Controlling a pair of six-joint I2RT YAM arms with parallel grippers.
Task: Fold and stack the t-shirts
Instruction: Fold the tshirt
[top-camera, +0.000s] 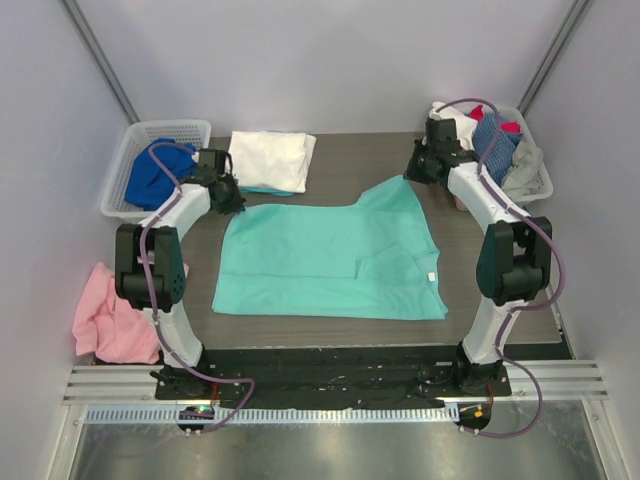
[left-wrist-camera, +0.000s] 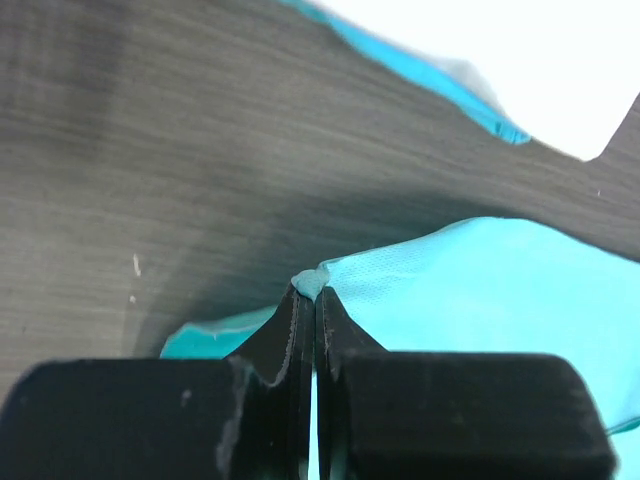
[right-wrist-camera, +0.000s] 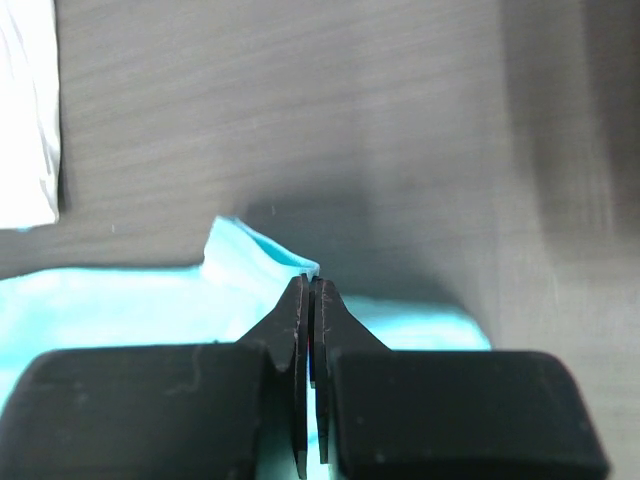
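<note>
Dark wood-grain bench (top-camera: 360, 160), mint-green t-shirt (top-camera: 330, 260) flat, left pincer (left-wrist-camera: 315, 290) and right pincer (right-wrist-camera: 310, 282) each pinching a far corner: fold in hand, next probably lift both evenly toward near hem.

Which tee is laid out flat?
The mint-green tee, spread mid-table. The white tee is folded behind it; the blue tee is bunched in the left basket.
</note>
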